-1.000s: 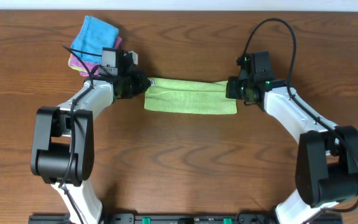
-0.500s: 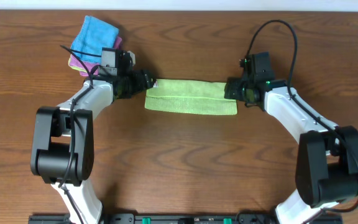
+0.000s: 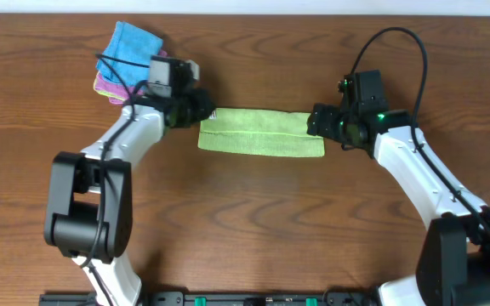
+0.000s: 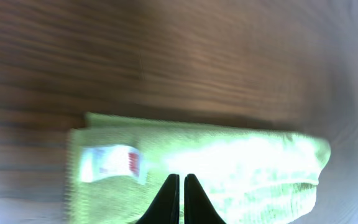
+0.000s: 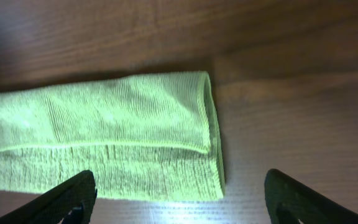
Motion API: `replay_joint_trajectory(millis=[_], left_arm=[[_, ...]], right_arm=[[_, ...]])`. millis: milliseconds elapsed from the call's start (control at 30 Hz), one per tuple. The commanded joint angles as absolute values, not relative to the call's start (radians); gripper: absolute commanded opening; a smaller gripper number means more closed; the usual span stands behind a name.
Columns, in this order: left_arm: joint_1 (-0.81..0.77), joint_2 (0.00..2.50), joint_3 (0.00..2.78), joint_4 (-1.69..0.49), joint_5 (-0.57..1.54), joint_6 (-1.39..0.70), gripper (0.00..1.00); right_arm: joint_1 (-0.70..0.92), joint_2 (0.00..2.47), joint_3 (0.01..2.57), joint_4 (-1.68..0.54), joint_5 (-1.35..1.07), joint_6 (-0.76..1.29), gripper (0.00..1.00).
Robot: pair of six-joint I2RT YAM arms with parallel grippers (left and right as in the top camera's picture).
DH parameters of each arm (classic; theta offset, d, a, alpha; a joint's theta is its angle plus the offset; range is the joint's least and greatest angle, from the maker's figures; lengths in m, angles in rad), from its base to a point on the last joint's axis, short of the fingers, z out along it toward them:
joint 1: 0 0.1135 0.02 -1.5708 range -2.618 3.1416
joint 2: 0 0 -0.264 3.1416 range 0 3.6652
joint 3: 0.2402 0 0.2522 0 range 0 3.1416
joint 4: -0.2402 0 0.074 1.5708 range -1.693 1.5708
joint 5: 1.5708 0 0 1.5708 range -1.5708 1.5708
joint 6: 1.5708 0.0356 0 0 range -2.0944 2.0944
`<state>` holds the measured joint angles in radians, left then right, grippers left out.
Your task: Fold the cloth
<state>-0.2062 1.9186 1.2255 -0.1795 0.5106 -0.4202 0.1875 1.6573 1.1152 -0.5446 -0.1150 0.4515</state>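
Fingers [image 4: 169,200] of the left gripper [image 3: 205,111] are pressed together with the tips meeting and nothing visible between them. They sit over the left end of the cloth [image 3: 260,133]. The wrist view is blurred, so I cannot tell whether the tips touch the terry.

Far left, behind that gripper, a blue cloth [image 3: 126,47] lies bunched on a purple cloth [image 3: 103,84] near the top-left of the table [image 3: 253,221]. The pile is apart from the green cloth, with the left arm [image 3: 130,136] and its wrist between them. A black cable [image 3: 117,70] crosses the edge of the pile.

The cloth is lime green, folded into a long narrow strip. It lies flat with its long side running left-right between the two grippers. A white tag [image 4: 112,163] faces up at the left end, just beside the closed tips.

In the right wrist view the upper layer stops short, so a band of the lower layer shows on the camera side. The right end is straight and square, with the layers' edges showing.

The right gripper [image 3: 316,121] is at that right end, fingers [image 5: 67,199] spread wide and holding nothing. The end of the strip lies ahead of and between them. Another black cable [image 3: 398,38] arcs over the right arm [image 3: 415,161].
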Motion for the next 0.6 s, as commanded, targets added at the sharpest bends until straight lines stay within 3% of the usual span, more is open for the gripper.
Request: replay_joint_trajectory(millis=[0, 567], left_arm=[[-0.257, 1.908, 1.242, -0.184, 0.445, -0.424, 0.06], [-0.339, 2.04, 1.242, -0.195, 0.251, -0.423, 0.06]], right_arm=[[0.19, 1.648, 1.116, -0.557, -0.138, 0.486, 0.91], [0.149, 1.794, 1.116, -0.485, -0.185, 0.533, 0.92]])
